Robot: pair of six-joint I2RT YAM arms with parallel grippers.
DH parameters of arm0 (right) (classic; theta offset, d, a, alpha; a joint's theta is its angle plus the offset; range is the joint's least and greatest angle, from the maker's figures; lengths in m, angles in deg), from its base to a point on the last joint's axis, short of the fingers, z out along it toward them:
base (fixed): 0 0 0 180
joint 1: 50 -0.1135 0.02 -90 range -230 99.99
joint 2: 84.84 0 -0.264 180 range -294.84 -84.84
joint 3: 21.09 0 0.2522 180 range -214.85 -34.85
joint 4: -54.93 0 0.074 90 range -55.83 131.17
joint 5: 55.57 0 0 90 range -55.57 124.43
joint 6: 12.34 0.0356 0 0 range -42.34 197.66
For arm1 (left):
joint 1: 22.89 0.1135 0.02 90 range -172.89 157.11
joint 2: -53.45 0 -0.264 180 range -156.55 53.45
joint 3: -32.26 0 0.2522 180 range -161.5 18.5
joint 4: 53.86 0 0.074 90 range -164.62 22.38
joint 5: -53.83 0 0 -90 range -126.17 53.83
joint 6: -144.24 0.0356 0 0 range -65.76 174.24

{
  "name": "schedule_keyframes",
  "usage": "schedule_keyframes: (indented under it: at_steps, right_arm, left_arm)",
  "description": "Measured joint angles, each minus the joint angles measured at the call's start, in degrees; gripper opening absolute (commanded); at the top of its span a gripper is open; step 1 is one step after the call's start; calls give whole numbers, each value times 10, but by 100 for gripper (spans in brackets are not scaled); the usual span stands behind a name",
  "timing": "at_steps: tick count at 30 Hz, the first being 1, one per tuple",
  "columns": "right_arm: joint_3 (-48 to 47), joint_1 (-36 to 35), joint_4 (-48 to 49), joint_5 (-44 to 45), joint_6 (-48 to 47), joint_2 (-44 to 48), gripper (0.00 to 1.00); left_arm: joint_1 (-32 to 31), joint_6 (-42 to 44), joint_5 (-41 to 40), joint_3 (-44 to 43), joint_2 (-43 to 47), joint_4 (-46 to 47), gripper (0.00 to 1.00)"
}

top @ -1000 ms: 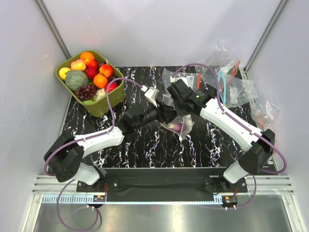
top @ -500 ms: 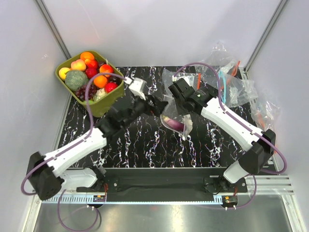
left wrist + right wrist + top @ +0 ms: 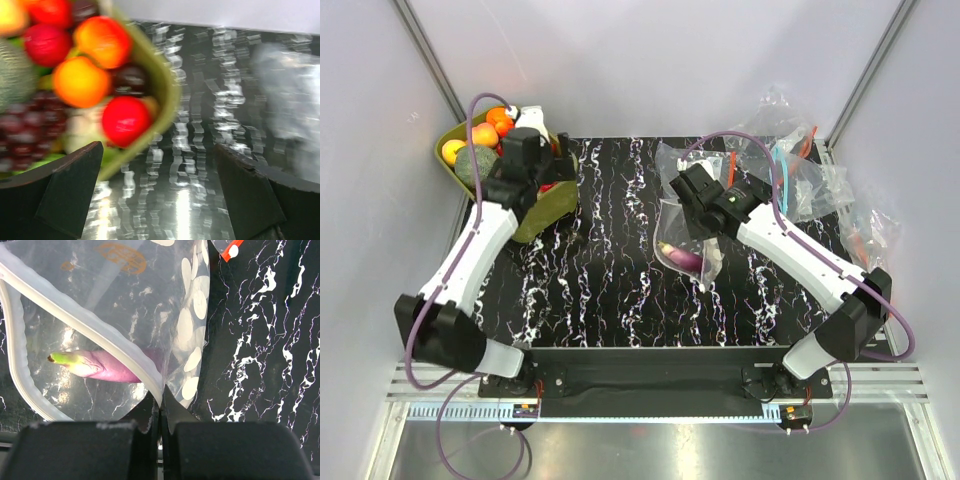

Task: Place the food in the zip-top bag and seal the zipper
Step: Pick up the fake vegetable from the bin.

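The white-dotted zip-top bag (image 3: 690, 262) lies mid-table with a purple eggplant (image 3: 682, 257) inside it. My right gripper (image 3: 682, 224) is shut on the bag's zipper edge and holds the mouth open. In the right wrist view the gripper (image 3: 160, 407) pinches the white zipper strip (image 3: 75, 315), and the eggplant (image 3: 102, 367) shows through the bag (image 3: 195, 305). My left gripper (image 3: 535, 168) is open and empty over the right edge of the olive tub (image 3: 545, 215). In the left wrist view the gripper (image 3: 160, 192) frames the table, with a red fruit (image 3: 125, 120) and an orange one (image 3: 80, 82) just beyond, blurred.
The tub holds several fruits, grapes (image 3: 500, 188) and a round green melon at the back left. A pile of undotted clear bags (image 3: 800, 165) with orange and blue strips lies at the back right. White walls close in on both sides.
My left arm has swung from the bag's mouth back and left to the tub, its gripper open. The right gripper still holds the bag, which hangs with the eggplant in it.
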Motion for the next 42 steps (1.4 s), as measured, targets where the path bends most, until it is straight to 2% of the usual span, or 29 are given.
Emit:
schedule_keyframes:
  at_steps: [7, 14, 18, 23, 27, 28, 29, 30, 36, 37, 38, 39, 40, 42]
  right_arm:
    - [7, 2, 2, -1, 0, 2, 0]
    - [18, 3, 7, -2, -3, 3, 0]
    - [28, 3, 13, -7, -3, 3, 0]
    - [34, 6, 15, -11, -4, 3, 0]
    - [34, 9, 15, -11, -4, 4, 0]
    - [34, 9, 15, -11, -4, 4, 0]
    - [34, 9, 15, -11, -4, 4, 0]
    - [34, 9, 15, -11, -4, 4, 0]
    - [34, 9, 15, -11, -4, 5, 0]
    - [34, 9, 15, -11, -4, 5, 0]
    - [34, 9, 15, -11, -4, 5, 0]
    - [34, 9, 15, -11, -4, 6, 0]
    - [34, 9, 15, -11, -4, 6, 0]
    - [34, 9, 15, -11, -4, 6, 0]
  left_arm:
    - [45, 47, -5, -158, -150, -102, 99]
    - [53, 65, -8, -197, -232, -156, 99]
    - [66, 66, -9, -216, -263, -173, 96]
    - [82, 59, 9, -222, -281, -186, 84]
    - [84, 56, 26, -237, -296, -188, 81]
    - [84, 56, 28, -240, -298, -190, 78]
    - [85, 55, 31, -245, -302, -194, 68]
    - [86, 53, 36, -249, -304, -197, 63]
    - [90, 54, 65, -244, -298, -197, 52]
    - [91, 54, 69, -240, -292, -195, 52]
    - [92, 54, 73, -235, -285, -195, 58]
    - [94, 54, 75, -232, -278, -196, 81]
    - [94, 56, 75, -230, -271, -199, 87]
    - [95, 51, 73, -230, -258, -209, 91]
